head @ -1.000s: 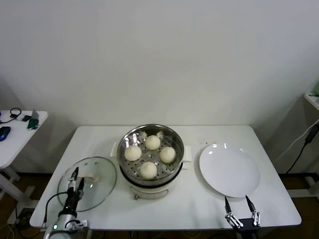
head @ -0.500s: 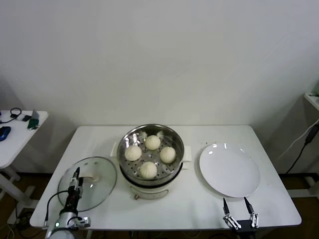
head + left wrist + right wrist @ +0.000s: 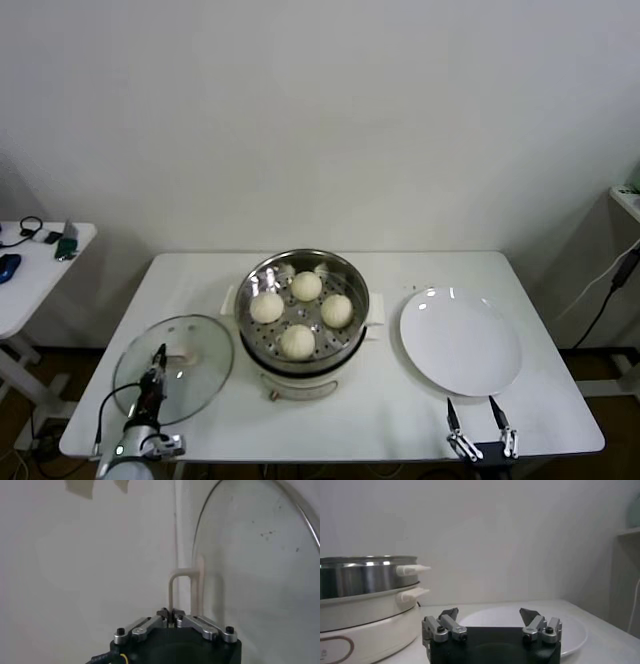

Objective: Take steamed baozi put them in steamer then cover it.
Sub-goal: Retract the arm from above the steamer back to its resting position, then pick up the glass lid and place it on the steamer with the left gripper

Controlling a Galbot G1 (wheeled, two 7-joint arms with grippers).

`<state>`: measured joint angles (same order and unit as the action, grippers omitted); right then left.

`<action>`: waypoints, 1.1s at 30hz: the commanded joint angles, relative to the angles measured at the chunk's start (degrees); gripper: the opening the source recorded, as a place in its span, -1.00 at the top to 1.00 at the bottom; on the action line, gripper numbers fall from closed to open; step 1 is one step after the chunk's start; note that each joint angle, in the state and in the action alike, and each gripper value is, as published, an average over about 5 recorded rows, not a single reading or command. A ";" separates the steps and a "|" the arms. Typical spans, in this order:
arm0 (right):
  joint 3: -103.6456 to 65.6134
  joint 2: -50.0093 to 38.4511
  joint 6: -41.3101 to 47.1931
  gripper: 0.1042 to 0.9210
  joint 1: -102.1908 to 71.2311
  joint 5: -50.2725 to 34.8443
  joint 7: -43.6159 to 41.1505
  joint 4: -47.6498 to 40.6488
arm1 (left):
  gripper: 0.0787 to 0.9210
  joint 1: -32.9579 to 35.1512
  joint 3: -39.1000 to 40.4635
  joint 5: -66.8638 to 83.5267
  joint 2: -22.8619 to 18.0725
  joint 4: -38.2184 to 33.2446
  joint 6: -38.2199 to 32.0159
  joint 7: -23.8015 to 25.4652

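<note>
Four cream-white baozi (image 3: 297,341) lie in the shiny steamer (image 3: 361,290) on its cream base at the table's middle. The steamer also shows in the right wrist view (image 3: 365,572). The glass cover (image 3: 205,380) lies flat on the table left of the steamer. My left gripper (image 3: 158,361) is at the cover's near side, shut on its cream-white handle (image 3: 184,355). In the left wrist view the gripper (image 3: 171,615) pinches one thin leg of the handle (image 3: 181,577), with the glass (image 3: 250,555) beside it. My right gripper (image 3: 478,415) is open and empty at the table's front edge.
A flat white plate (image 3: 460,340) lies right of the steamer, just beyond my right gripper (image 3: 489,614), and shows in the right wrist view (image 3: 572,630). A small side table (image 3: 40,270) with cables stands at the far left.
My left gripper has moved in to the cover's handle and closed on it; its fingers were spread a second ago. My right gripper has barely moved at the table's front edge.
</note>
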<state>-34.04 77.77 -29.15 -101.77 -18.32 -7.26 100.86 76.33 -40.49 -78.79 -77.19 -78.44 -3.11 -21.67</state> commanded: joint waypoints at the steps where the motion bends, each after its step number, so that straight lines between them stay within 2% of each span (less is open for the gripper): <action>1: 0.00 0.21 0.01 -0.76 0.29 0.12 0.02 -0.18 | 0.86 0.80 0.05 3.93 -0.23 -3.91 -0.04 1.20; 8: 0.04 0.27 0.22 -0.76 0.46 1.53 0.51 -0.86 | 0.87 3.41 -0.43 10.90 1.14 -16.75 2.67 4.45; 14: 0.42 -0.32 1.66 -0.76 -0.11 3.90 2.13 -1.72 | 0.87 6.25 -0.54 17.08 6.79 -29.62 10.38 13.13; 18: 0.55 -0.54 2.35 -0.76 -0.38 3.97 2.66 -1.71 | 0.87 6.72 0.01 18.76 10.60 -35.73 14.96 17.11; 26: 0.84 -0.40 3.10 -0.76 -0.27 4.76 3.83 -1.65 | 0.87 3.07 7.10 19.12 15.08 -42.75 25.46 23.44; 33: 1.57 -0.18 3.00 -0.76 0.27 5.22 4.10 -1.96 | 0.87 -0.76 17.35 13.46 13.47 -46.37 32.00 28.26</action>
<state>-32.92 77.57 -26.33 -101.68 -13.80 -3.64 99.23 79.08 -34.48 -62.49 -65.72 -115.13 17.16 -1.93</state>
